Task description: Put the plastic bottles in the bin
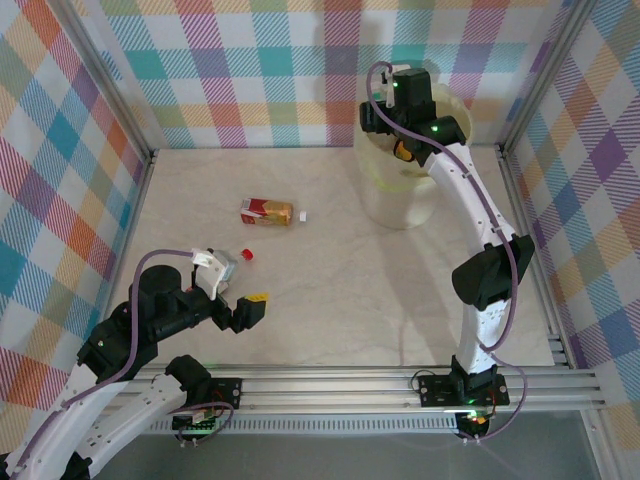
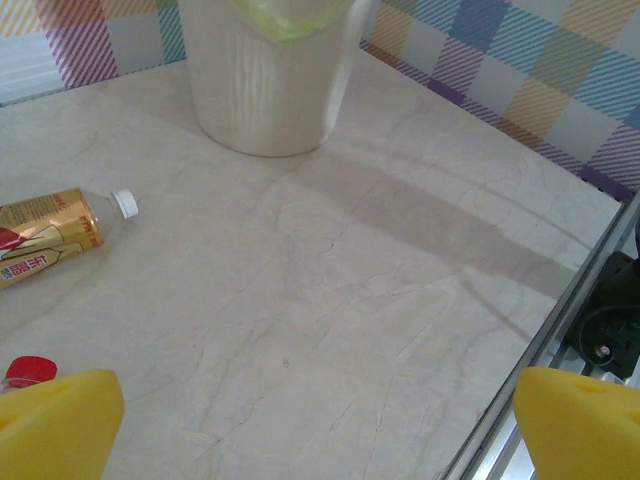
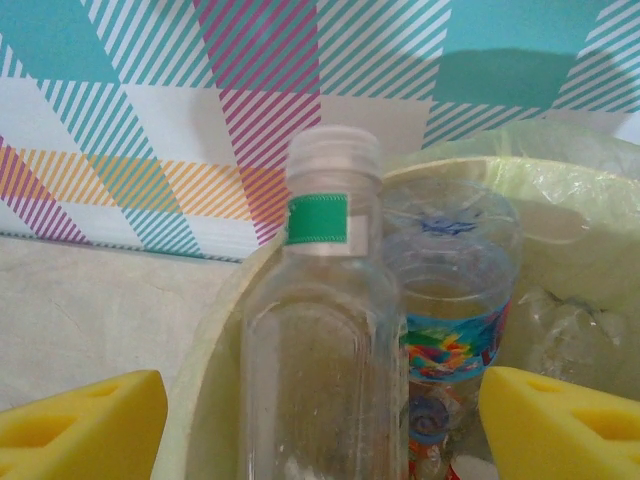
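Bare table (image 1: 380,290) lies between orange-labelled bottle (image 1: 267,211) and bin (image 1: 400,205).

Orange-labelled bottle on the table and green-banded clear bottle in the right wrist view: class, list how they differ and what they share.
The orange-labelled bottle lies on its side on the table; the green-banded bottle stands cap-up at the bin rim, within the open right gripper. The orange-labelled bottle wears a wide label; the green-banded bottle is bare but for a green neck band. Both are capped plastic bottles.
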`<action>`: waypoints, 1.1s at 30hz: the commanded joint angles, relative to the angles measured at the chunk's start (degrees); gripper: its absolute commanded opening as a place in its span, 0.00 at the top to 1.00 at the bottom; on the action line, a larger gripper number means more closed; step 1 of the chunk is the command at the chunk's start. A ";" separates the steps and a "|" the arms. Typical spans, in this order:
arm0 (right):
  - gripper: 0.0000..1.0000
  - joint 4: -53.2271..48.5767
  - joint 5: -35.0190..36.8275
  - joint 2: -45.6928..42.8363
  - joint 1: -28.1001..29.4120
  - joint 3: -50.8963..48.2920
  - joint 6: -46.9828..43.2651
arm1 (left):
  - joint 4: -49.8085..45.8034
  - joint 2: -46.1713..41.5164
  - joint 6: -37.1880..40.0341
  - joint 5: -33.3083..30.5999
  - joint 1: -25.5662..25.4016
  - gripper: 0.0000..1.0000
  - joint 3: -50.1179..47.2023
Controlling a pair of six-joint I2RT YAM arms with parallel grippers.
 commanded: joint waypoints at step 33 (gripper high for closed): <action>0.13 5.36 -23.20 -1.47 19.08 -17.93 -2.35 | 1.34 -0.45 -0.58 1.14 1.48 0.00 0.18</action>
